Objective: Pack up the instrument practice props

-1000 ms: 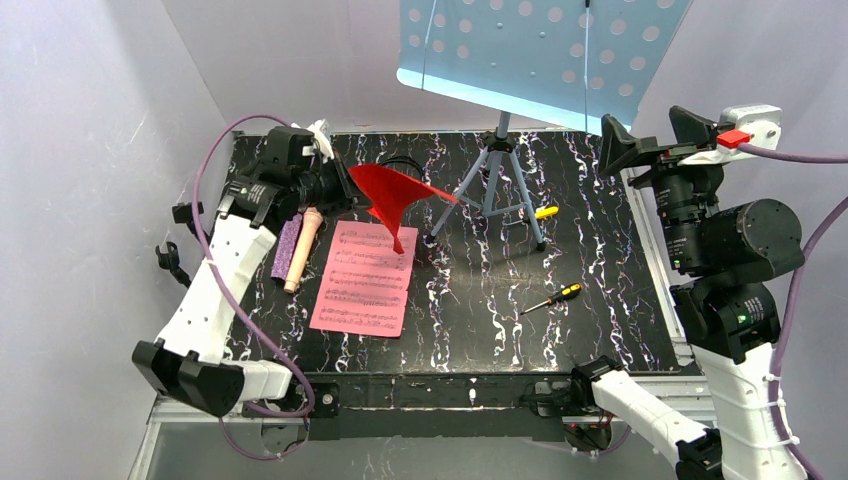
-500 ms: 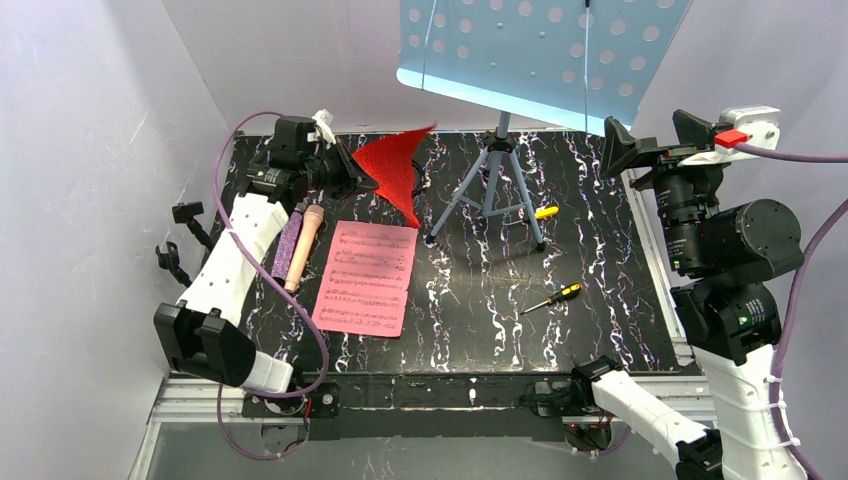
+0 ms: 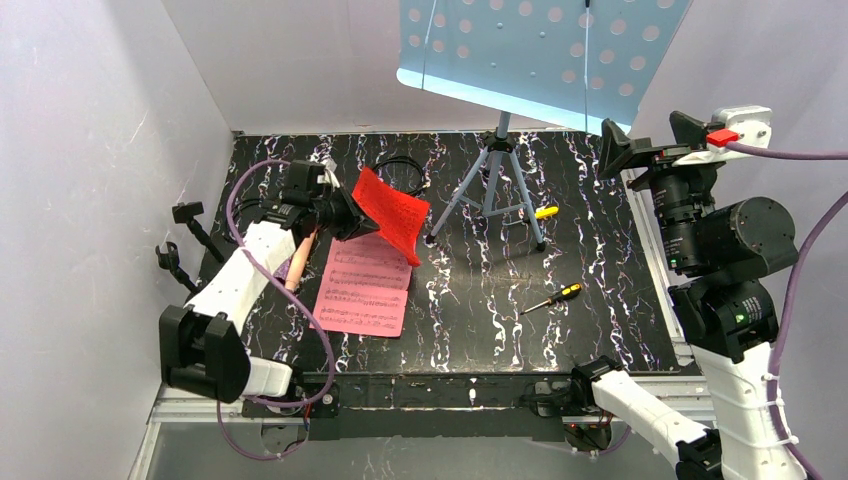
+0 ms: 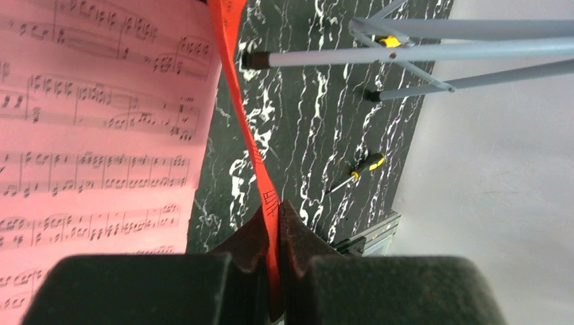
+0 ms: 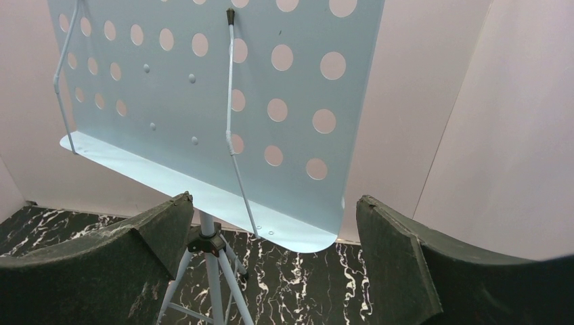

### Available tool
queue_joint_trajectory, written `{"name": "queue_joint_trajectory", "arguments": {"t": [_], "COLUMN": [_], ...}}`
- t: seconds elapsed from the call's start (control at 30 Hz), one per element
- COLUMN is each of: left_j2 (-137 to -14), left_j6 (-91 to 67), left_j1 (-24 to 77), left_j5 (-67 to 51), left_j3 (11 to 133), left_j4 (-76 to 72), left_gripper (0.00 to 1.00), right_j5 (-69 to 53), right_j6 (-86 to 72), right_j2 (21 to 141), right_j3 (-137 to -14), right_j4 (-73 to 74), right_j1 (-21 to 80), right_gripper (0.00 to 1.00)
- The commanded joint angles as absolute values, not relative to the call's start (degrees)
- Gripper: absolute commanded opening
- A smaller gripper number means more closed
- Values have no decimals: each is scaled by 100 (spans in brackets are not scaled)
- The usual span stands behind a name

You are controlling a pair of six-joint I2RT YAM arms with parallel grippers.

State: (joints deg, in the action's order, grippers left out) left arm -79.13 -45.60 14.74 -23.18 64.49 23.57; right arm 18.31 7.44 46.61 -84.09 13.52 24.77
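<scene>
My left gripper (image 3: 342, 212) is shut on one edge of the red sheet-music page (image 3: 393, 212), which hangs tilted just above the table. The left wrist view shows that page edge-on (image 4: 238, 101), pinched between the fingertips (image 4: 274, 218). The pink page (image 3: 362, 285) lies flat on the black marbled table below and in front of it. The cream microphone (image 3: 296, 268) peeks out from behind my left arm; the purple one is partly hidden. Two short black posts (image 3: 186, 214) stand at the table's left edge. My right gripper (image 3: 648, 142) is held high at the right, open and empty.
A light-blue perforated music stand (image 3: 530, 50) on a grey tripod (image 3: 490, 190) stands at the back middle, and fills the right wrist view (image 5: 203, 101). Two yellow-handled screwdrivers (image 3: 545, 212) (image 3: 556, 296) lie right of centre. A black cable loop (image 3: 402, 165) lies behind the red page.
My left arm swung the red page up toward the back, then brought it down and forward over the pink page. The page now hangs flatter. The right arm stayed still.
</scene>
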Motion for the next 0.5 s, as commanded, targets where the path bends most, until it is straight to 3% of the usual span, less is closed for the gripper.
{"name": "queue_joint_trajectory", "arguments": {"t": [0.0,0.47], "left_j2": [-7233,-6497], "left_j6": [-4420,-4229], "left_j1": [1459,1436], "left_j5": [-2109,-2206], "left_j3": [6012,5078], "left_j4": [2624,3184], "left_gripper": [0,0], "right_j5": [1881,1828], "right_j6": [782,710], "right_j2": [4711,4717], "right_j3": [-8359,-8368], "right_j4": [1201,1279], "right_j1": [2503,2524], "right_gripper": [99,99]}}
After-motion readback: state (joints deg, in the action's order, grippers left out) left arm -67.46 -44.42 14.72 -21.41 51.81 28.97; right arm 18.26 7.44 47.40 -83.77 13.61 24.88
